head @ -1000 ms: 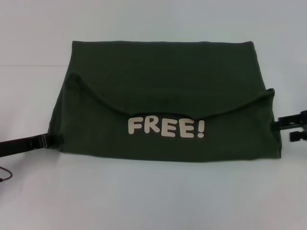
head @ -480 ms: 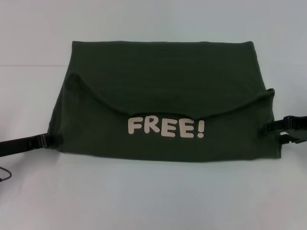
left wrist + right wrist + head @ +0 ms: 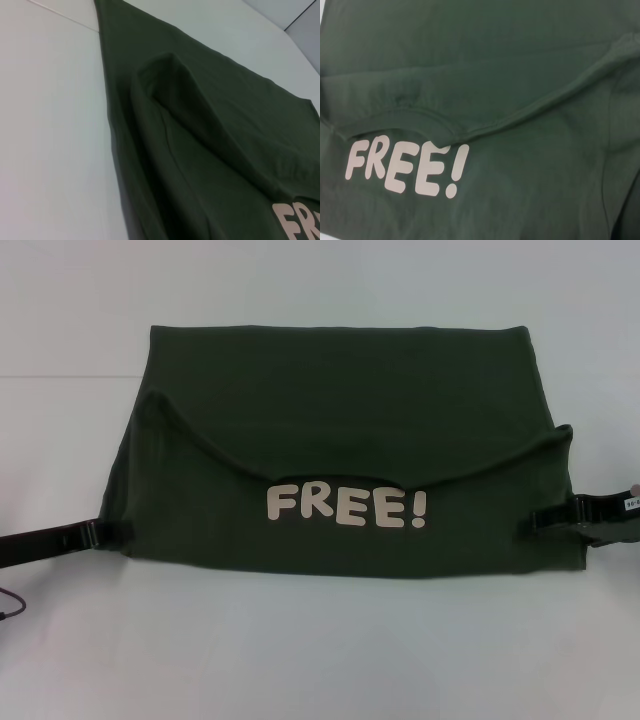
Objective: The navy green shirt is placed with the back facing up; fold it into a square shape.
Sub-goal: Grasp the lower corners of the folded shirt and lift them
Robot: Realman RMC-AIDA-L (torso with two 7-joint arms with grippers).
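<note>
A: What takes up most of the head view?

B: A white table (image 3: 320,660), and on it the navy green shirt (image 3: 340,430), spread wide across the middle. It is partly folded: the near part is turned up over the rest, so the cream "FREE!" lettering (image 3: 346,507) faces up just below the curved neckline edge.

A: Where are the arms?

B: The left gripper (image 3: 100,531) comes in low from the left and meets the shirt's near-left corner. Whether its fingers are apart or pinched on the cloth, I cannot tell.

A: And the other side?

B: The right gripper (image 3: 545,521) reaches over the shirt's right edge, its tip lying on the fabric near the lower right corner. Its fingers' state I cannot tell either.

A: Anything smaller?

B: A thin dark red cable (image 3: 10,605) lies at the table's left edge.
</note>
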